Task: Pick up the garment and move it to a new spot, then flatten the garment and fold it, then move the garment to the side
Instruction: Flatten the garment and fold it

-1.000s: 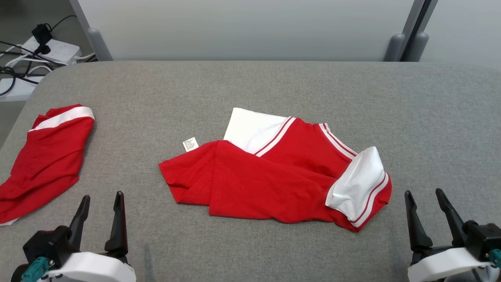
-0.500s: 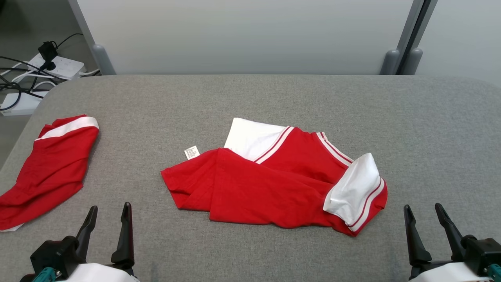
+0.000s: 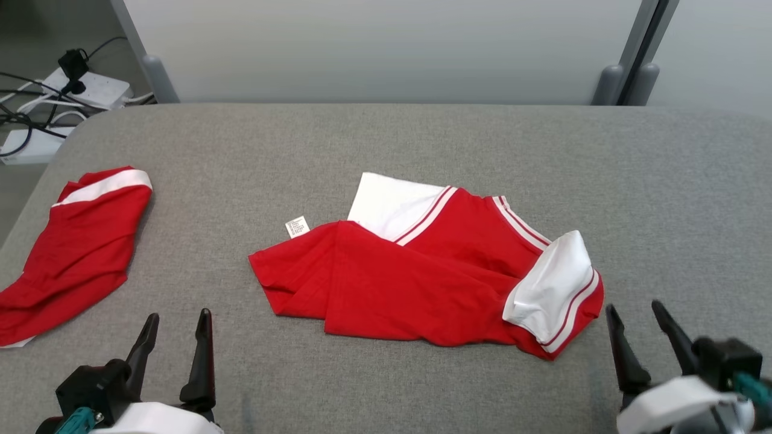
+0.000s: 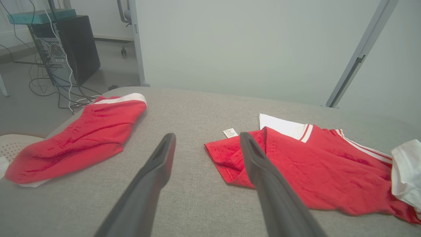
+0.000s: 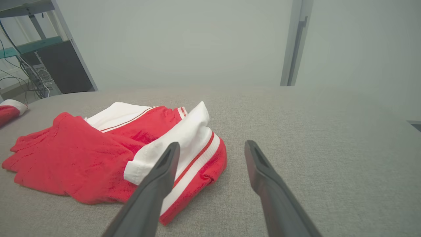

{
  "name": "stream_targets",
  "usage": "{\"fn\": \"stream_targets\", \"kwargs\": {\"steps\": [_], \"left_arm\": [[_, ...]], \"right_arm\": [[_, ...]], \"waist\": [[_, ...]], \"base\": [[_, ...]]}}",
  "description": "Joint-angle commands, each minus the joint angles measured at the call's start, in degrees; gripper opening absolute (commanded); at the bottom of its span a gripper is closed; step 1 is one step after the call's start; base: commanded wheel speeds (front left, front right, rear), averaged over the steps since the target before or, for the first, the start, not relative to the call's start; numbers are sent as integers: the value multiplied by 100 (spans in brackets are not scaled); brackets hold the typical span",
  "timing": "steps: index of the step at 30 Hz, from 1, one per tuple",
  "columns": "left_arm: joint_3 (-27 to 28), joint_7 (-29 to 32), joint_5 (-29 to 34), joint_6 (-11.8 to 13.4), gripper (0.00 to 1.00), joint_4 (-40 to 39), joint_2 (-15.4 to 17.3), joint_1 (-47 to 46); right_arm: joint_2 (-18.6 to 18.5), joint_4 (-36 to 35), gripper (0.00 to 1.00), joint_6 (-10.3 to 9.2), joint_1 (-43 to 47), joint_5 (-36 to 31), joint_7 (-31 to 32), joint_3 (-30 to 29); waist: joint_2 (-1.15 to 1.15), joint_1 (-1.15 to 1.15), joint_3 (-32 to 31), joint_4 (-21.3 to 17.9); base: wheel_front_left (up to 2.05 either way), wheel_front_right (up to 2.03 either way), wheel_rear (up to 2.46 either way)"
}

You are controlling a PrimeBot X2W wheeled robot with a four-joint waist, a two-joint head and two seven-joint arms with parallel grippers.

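The garment is a red shirt with white, red-striped sleeves, lying crumpled in the middle of the grey table. A small white label sticks out at its back left. My left gripper hovers open near the front edge, left of the garment's red hem. In the left wrist view its fingers frame bare cloth-covered table, with the garment to the right. My right gripper is open just right of the white sleeve. In the right wrist view it points past the sleeve's cuff on the garment.
A second red garment with a white band lies at the table's left edge, seen too in the left wrist view. A power strip and cables lie on the floor at the back left. A pale partition stands behind the table.
The head camera has shifted a little. My right gripper has moved left toward the white sleeve and shows motion blur. My left gripper has edged slightly right. The garment lies as before.
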Motion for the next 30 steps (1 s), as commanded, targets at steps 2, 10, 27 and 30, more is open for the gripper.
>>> {"fn": "stream_targets", "kwargs": {"steps": [2,10,27,30], "left_arm": [[164,-17,89,26,100,-179,79,-473],[-52,-136,133,-152,100,2,-124,-943],[-172,-532,52,-453,100,591,-406,-1456],[-146,-568,47,-451,100,624,-397,-1476]], "right_arm": [[-374,56,100,0,-750,116,304,328],[-1032,767,100,0,-1868,800,1180,944],[-2005,646,0,0,-2623,2017,2549,1716],[-1986,419,0,0,-2411,2087,2226,1596]], "waist": [[0,0,176,67],[0,0,588,362],[0,0,1015,470],[0,0,1030,396]], "base": [[0,0,0],[0,0,0],[0,0,0],[0,0,0]]}}
